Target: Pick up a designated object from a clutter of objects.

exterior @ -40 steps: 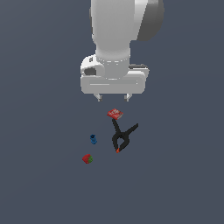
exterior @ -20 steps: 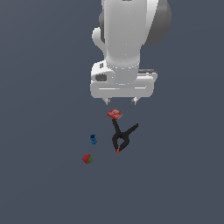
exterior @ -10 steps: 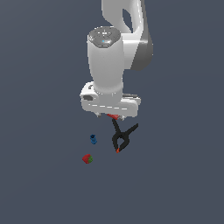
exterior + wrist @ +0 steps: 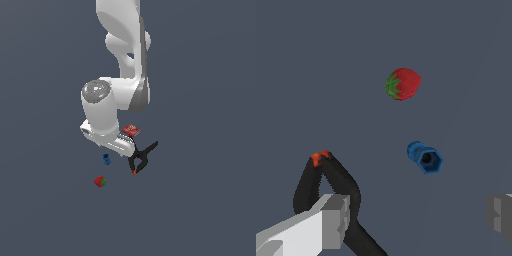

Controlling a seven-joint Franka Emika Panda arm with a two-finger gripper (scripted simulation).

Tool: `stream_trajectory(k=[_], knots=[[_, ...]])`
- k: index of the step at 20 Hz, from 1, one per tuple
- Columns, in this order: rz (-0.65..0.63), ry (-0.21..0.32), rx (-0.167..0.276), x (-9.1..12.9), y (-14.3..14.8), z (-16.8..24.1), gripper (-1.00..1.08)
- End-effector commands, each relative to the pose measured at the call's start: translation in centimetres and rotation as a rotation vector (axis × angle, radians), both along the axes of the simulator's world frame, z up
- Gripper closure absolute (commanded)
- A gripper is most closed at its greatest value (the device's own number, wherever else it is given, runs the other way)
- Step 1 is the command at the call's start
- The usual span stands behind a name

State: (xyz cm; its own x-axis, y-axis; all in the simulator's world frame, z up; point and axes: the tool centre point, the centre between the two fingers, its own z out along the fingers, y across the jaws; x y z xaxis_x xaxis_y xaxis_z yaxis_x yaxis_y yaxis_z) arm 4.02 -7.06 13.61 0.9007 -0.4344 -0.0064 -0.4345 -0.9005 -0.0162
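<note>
Four small things make up the clutter on the grey tabletop (image 4: 210, 200): the blue peg (image 4: 106, 159), a strawberry (image 4: 100, 181), a black clamp (image 4: 142, 157) with orange tips, and a flat red box (image 4: 132, 130). No edge or corner of the tabletop shows in either view, so the things can only be placed against each other. The peg lies apart from all the rest, between the strawberry and the clamp, with the strawberry near it on the side away from the arm and the red box beyond the clamp.

The hand (image 4: 418, 217) is wide open and holds nothing; in the wrist view its two fingers (image 4: 331, 220) stand well apart, with the peg (image 4: 425, 157) ahead of the gap and close to the middle. One finger lies across the black clamp in that view, though whether it touches the clamp I cannot tell. In the exterior view the hand sits low, just beside the peg and above it.

I judge the step in hand to be the approach, with the grasp not yet begun. The next move calls for centring the gap over the peg, keeping clear of the clamp, then going down so the fingers straddle its short stem before closing. The peg is small, so the alignment must be close.
</note>
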Motion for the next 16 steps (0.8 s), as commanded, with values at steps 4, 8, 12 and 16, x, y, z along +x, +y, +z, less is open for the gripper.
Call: stream_trajectory(k=[4, 8, 12, 16], knots=[[-0.085, 0.001, -0.012, -0.2, -2.2, -3.2, -0.92], [-0.112, 0.002, -0.017, -0.4, -2.9, -4.2, -0.92], [-0.111, 0.004, -0.017, -0.4, -2.9, -4.2, -0.92], [-0.112, 0.003, -0.017, -0.4, -2.9, -5.1, -0.92]])
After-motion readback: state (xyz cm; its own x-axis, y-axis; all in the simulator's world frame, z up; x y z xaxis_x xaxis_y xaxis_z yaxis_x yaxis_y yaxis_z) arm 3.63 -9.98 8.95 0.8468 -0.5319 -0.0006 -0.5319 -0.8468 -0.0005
